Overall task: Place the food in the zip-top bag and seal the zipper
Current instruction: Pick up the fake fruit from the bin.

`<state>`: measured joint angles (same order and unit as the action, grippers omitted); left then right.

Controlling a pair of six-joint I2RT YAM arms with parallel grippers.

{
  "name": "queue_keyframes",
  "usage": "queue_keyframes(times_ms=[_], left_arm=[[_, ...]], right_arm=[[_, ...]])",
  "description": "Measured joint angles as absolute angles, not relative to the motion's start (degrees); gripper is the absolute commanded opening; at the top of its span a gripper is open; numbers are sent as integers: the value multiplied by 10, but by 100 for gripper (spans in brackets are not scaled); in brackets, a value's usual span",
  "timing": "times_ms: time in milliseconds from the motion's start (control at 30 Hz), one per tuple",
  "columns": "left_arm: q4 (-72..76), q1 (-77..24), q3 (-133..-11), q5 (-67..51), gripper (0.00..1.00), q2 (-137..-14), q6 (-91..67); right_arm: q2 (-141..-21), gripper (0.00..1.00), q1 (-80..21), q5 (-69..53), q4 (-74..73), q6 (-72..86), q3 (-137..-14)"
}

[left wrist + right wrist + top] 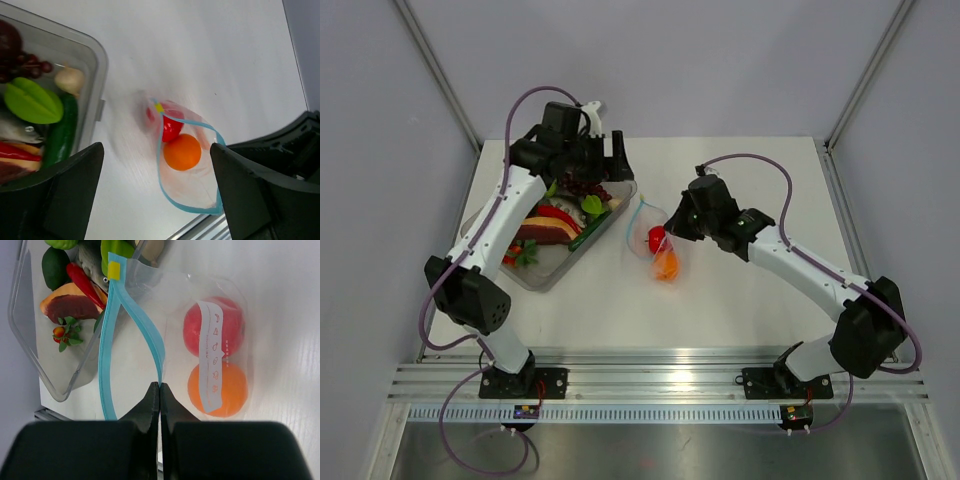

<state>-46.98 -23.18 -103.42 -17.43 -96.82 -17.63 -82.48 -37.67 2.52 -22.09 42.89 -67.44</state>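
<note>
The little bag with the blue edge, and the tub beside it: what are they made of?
The bag looks like thin, soft clear plastic film: glossy, wrinkled, and the red piece and orange piece show through. Its zipper seems a thicker light-blue plastic strip. The tub looks like rigid clear plastic, probably moulded: smooth rounded rim, holds its shape.

table (740, 300): white; bears tub and zip-top bag
tub (542, 285): clear, rectangular; left of centre; holds mixed food (555, 225)
zip-top bag (648, 222): right of tub, apart from it; zipper (631, 228) bowed open; red piece (657, 238) and orange piece (665, 265) inside
left gripper (605, 170): above tub's far end
right gripper (673, 232): at bag's right edge, beside red piece
</note>
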Motion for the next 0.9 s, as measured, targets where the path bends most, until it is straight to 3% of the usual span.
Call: queue_keyframes(times_ms=[200,300,733,900], left_arm=[[-470,-145,-1065,-157,92,-986,-178],[-469,-124,-1065,-142,85,-1008,-183],[-452,-122,-1017,-78,67,-1120,-203],[-442,-129,-1019,-46,69,-1163,-222]], right_arm=[[-834,0,-377,25,-221,429,-681],[-835,0,-377,24,-221,429,-681],[-836,0,-377,21,-222,428,-681],[-842,0,-377,18,-221,428,-682]])
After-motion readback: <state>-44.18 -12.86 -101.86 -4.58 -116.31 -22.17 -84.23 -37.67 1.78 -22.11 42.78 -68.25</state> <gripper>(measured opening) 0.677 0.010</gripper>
